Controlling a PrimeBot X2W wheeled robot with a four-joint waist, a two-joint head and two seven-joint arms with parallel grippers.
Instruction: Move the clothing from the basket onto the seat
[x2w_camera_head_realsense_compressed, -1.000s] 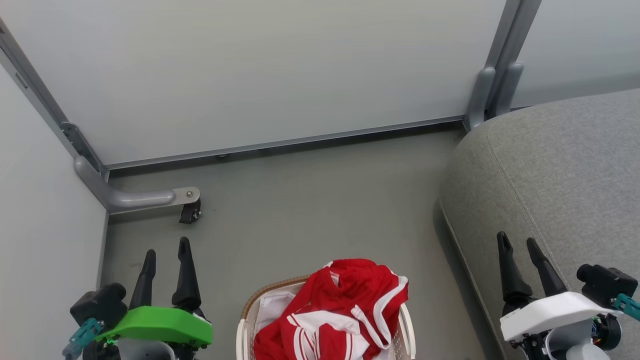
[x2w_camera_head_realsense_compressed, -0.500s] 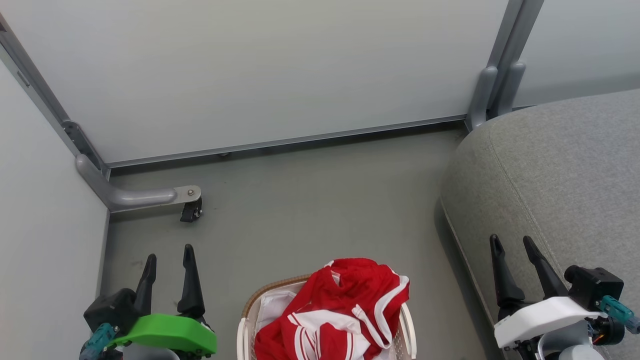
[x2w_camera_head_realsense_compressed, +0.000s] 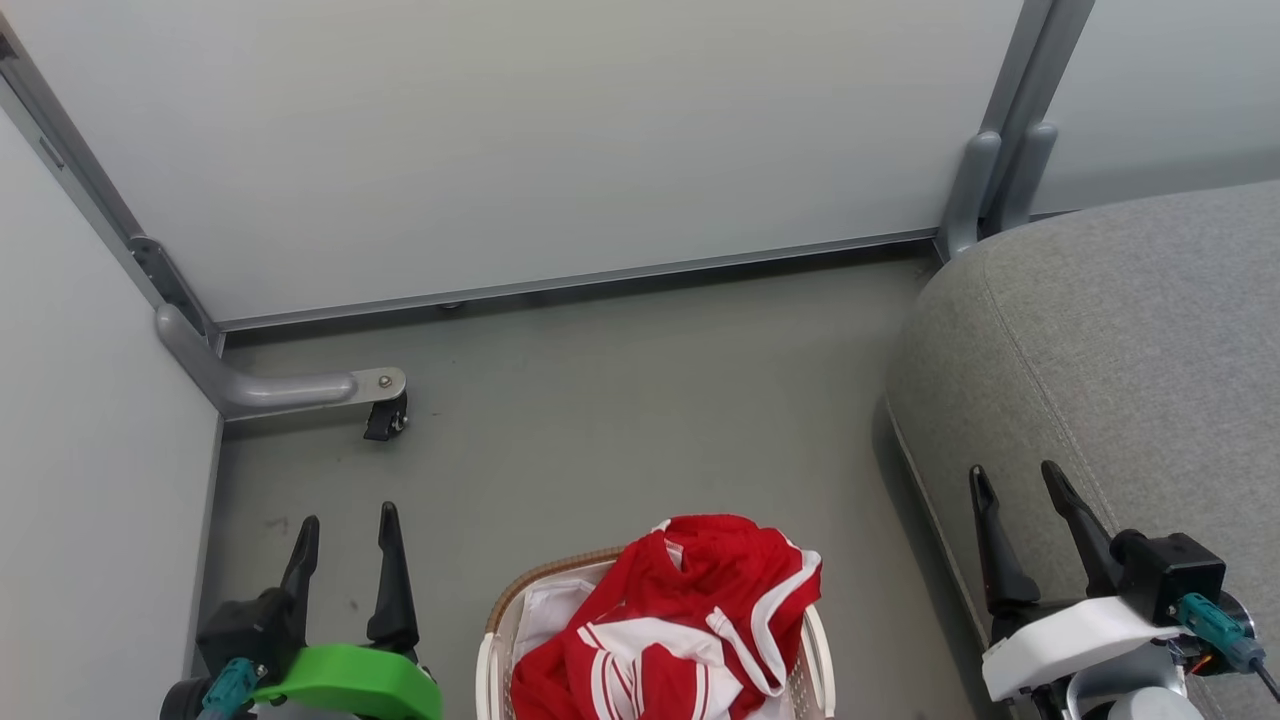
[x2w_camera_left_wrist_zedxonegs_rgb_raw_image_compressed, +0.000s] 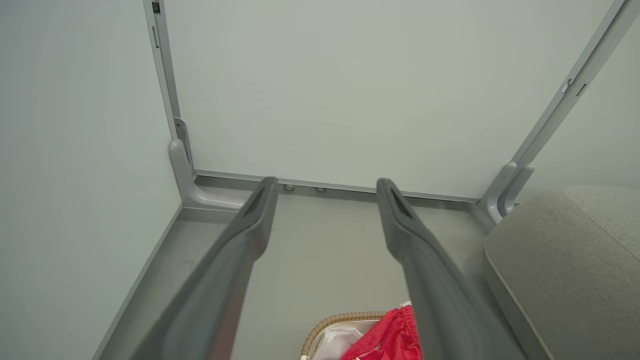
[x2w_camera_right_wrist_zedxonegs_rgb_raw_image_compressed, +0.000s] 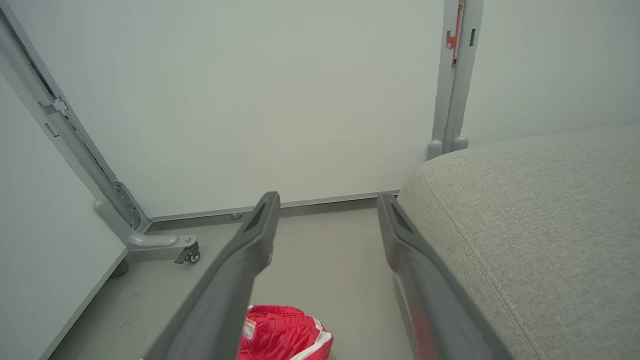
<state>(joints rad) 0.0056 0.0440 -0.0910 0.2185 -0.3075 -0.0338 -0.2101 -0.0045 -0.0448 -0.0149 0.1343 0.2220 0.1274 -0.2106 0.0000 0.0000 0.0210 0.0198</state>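
Red clothing with white stripes is heaped in the off-white basket at the bottom middle of the head view, spilling over its right rim. White liner cloth shows at the basket's left. The grey seat fills the right side. My left gripper is open at the lower left, left of the basket, holding nothing. My right gripper is open at the lower right, over the seat's edge. The left wrist view shows the basket rim and red cloth below my fingers; the right wrist view shows red cloth and the seat.
Pale partition walls close off the back and the left. A grey bracket leg with a small caster stands on the floor at the left wall. A grey post rises at the seat's back corner. Grey floor lies beyond the basket.
My left gripper has dropped lower and shifted right in the head view. My right gripper has edged left and upward. The camera has shifted slightly. The clothing has not moved.
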